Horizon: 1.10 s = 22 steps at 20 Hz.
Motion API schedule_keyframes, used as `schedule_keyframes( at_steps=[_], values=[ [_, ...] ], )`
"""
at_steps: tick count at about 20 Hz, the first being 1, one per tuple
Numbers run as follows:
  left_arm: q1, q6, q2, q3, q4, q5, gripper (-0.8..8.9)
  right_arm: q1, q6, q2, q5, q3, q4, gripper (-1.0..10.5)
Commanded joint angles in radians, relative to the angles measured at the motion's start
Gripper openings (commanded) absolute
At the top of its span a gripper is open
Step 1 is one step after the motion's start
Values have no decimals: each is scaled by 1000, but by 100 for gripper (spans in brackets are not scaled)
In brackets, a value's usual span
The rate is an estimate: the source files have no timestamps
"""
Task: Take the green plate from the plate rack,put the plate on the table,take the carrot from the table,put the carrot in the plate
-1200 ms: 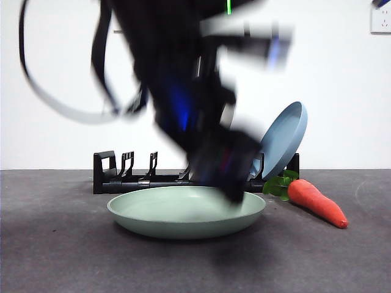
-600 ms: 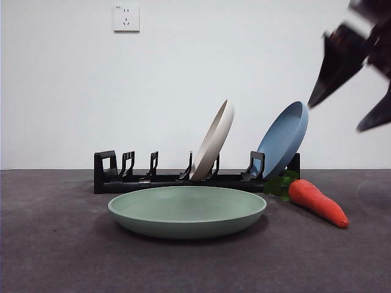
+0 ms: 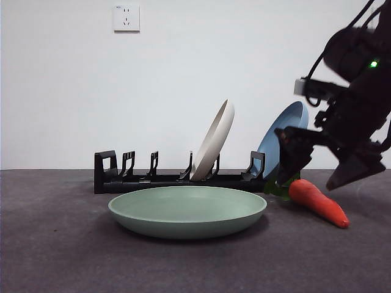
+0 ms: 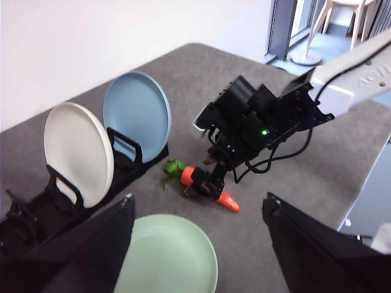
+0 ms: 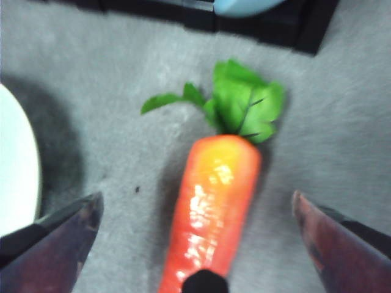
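Note:
The green plate [image 3: 187,210] lies flat on the table [image 3: 61,256] in front of the plate rack [image 3: 153,179]; it also shows in the left wrist view [image 4: 166,255]. The carrot [image 3: 317,202] lies on the table right of the plate, leaves toward the rack. My right gripper [image 3: 321,168] hangs open just above the carrot, one jaw on each side of it; the right wrist view shows the carrot [image 5: 214,207] between the spread jaws. My left gripper [image 4: 198,238] is open, empty and high above the table.
A cream plate [image 3: 212,140] and a blue plate [image 3: 282,139] stand tilted in the rack. The rack's left slots are empty. A wall socket [image 3: 126,18] is on the white wall behind. The table's edge shows in the left wrist view [image 4: 366,183].
The dark arm over the green plate has lifted out of the front view. My right arm has come down from the upper right to just above the carrot.

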Motion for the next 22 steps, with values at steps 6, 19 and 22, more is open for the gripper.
schedule_keyframes(
  at_steps=[6, 19, 22],
  values=[
    [-3, -25, 0, -3, -69, 3, 354, 3, 25, 56, 6, 2, 17, 229],
    [-3, -26, 0, -3, -236, 2, 354, 11, 44, -4, -5, 2, -29, -11],
    [-3, -26, 0, -3, -273, 0, 354, 59, 64, -122, -90, 2, -100, -11]
  ],
)
